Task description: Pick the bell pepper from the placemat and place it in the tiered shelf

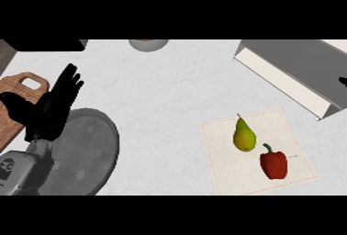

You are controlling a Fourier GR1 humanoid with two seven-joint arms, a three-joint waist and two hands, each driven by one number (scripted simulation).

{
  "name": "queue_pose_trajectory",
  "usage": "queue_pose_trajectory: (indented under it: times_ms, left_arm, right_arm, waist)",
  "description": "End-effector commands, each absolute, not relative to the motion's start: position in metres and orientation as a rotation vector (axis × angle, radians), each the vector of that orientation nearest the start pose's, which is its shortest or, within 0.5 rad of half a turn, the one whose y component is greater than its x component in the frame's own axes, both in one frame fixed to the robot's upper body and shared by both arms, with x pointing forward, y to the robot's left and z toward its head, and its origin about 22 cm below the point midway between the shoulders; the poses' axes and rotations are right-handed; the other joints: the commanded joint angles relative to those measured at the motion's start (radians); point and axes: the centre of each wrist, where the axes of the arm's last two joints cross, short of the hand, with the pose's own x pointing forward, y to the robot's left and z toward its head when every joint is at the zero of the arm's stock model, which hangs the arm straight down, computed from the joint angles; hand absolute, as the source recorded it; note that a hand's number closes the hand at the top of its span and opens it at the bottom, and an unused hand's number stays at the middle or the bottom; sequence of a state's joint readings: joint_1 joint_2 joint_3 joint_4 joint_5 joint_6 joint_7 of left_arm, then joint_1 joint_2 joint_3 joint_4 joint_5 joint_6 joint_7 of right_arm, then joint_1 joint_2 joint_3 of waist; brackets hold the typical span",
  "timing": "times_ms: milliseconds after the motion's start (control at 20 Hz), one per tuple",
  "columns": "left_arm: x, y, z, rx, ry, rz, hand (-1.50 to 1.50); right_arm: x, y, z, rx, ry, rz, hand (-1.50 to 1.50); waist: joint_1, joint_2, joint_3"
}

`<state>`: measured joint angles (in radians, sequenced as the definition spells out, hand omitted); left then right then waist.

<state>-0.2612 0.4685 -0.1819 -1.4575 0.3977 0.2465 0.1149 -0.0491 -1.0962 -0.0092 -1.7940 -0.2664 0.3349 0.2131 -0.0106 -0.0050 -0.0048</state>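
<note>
A red bell pepper (274,165) with a green stem lies on the pale placemat (227,170) at the lower right. Beside it, up and to the left on the same mat, sits a yellow-green pear (244,136). The tiered shelf (298,73), grey with a cream front edge, stands at the upper right. My left hand (51,108) rests open at the left with fingers pointing up, far from the pepper. A small black bit shows at the right edge near the shelf; I cannot tell what it is.
A dark grey round plate (88,156) lies under my left forearm. A wooden cutting board (17,105) sits at the left edge. A small round bowl-like object (148,44) is at the top middle, and a dark object (47,44) is at the top left.
</note>
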Motion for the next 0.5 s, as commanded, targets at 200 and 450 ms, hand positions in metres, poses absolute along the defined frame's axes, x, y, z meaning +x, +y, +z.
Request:
queue_pose_trajectory:
  times_ms: [200, 450]
  left_arm:
    - [0.3, 0.257, 0.063, 0.077, -1.521, -0.053, 0.0]
    - [0.296, 0.283, 0.07, 0.088, -1.539, -0.054, 0.0]
  right_arm:
    - [0.218, -0.294, 0.195, -0.691, -1.127, 1.174, -1.5]
    - [0.21, -0.246, 0.178, -0.712, -1.048, 1.194, -1.5]
  waist:
    - [0.021, 0.005, 0.004]
    - [0.029, 0.005, 0.003]
